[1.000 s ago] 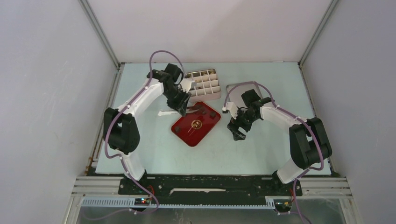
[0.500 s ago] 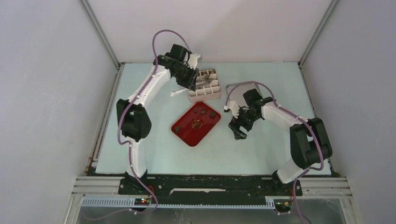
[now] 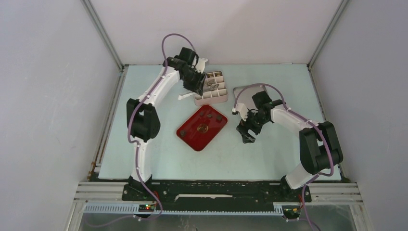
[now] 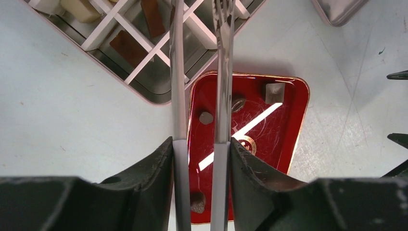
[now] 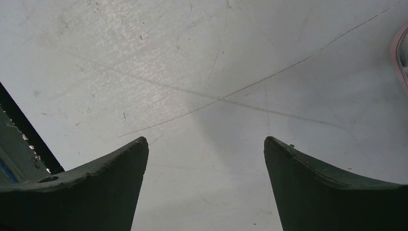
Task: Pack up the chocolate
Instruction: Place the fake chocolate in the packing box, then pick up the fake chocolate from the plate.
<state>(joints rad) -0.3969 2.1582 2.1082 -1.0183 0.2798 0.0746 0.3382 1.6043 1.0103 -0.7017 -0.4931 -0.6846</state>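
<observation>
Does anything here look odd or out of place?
Nothing spilled or broken. The red tray lies askew on the table, its surface scratched, with a few chocolate pieces scattered loose on it. Oddly, the left tool grips metal tweezers.

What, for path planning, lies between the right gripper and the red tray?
Only bare table, as the top view shows: the right gripper stands clear of the red tray.

box (image 3: 211, 88) behind tray (image 3: 185, 134), chocolates (image 4: 274, 92) on tray, lid (image 3: 242, 94) right of box
</observation>
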